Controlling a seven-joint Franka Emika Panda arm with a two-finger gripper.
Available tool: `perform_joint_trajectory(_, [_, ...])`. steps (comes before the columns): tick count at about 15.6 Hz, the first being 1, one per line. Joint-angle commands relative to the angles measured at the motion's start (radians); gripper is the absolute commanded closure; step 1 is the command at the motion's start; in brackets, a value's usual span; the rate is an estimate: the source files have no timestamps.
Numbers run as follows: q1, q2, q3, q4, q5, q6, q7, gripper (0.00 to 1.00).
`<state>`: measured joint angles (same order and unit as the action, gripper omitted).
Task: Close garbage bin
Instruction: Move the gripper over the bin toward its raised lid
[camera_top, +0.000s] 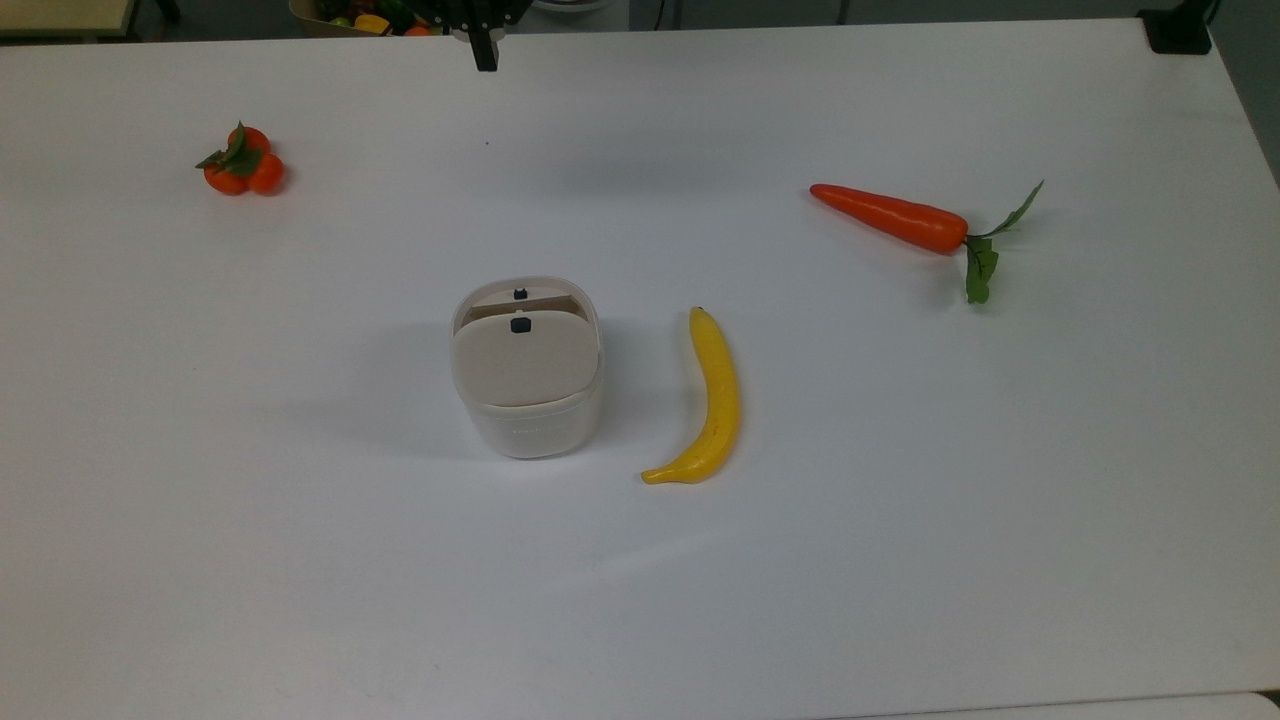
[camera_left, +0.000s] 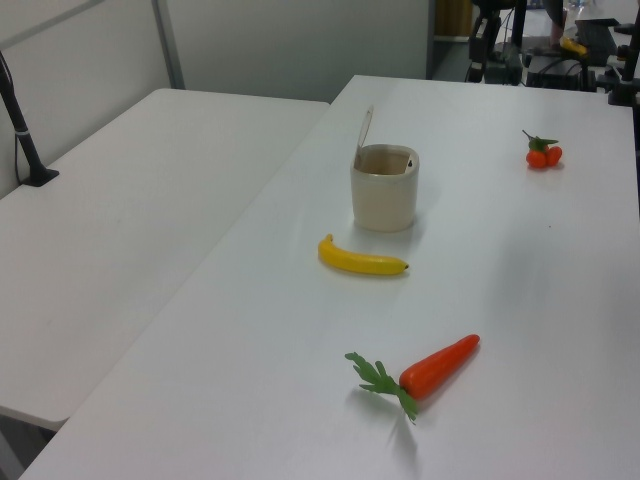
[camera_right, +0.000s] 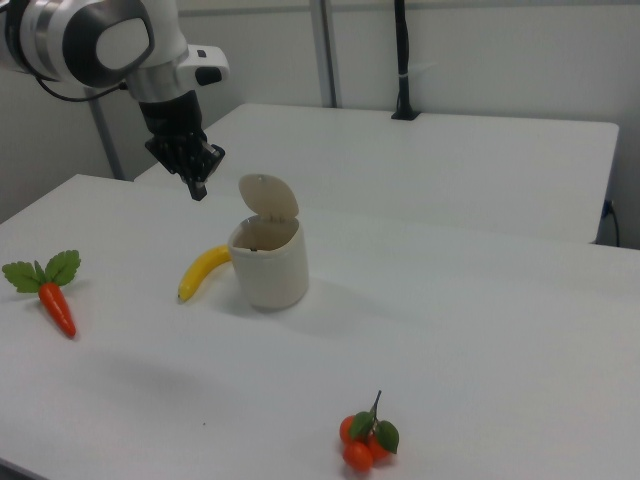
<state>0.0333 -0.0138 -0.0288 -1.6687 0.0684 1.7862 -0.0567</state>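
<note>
On the table (camera_top: 300, 560), in the top view, the bin (camera_top: 527, 370) stands mid-table with the banana (camera_top: 712, 400) just right, carrot (camera_top: 890, 218) far right, tomatoes (camera_top: 242, 162) far left

Arm: one, white and grey, wrist bent downward. Gripper (camera_right: 199, 187): black, pointing down, fingers (camera_top: 485, 52) pressed together with no gap, holding nothing.

The garbage bin (camera_right: 267, 262) looks like smooth, matt cream plastic. The banana (camera_top: 710, 403) and carrot (camera_top: 888, 217) have a glossy, plastic-like sheen. The tabletop (camera_top: 300, 560) is smooth, matt white. Below the arm's glossy white shell, the gripper (camera_right: 196, 186) is matt black.
</note>
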Motion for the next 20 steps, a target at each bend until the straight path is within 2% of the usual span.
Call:
perform_joint_trajectory(1, [0.010,0.017,-0.011,-0.014,0.024,0.088,-0.012,1.00])
perform_joint_trajectory(7, [0.008,0.061,-0.011,-0.013,0.039,0.353,-0.009,1.00])
perform_joint_trajectory(20, [0.017,0.205,-0.006,-0.014,0.044,0.745,-0.008,1.00])
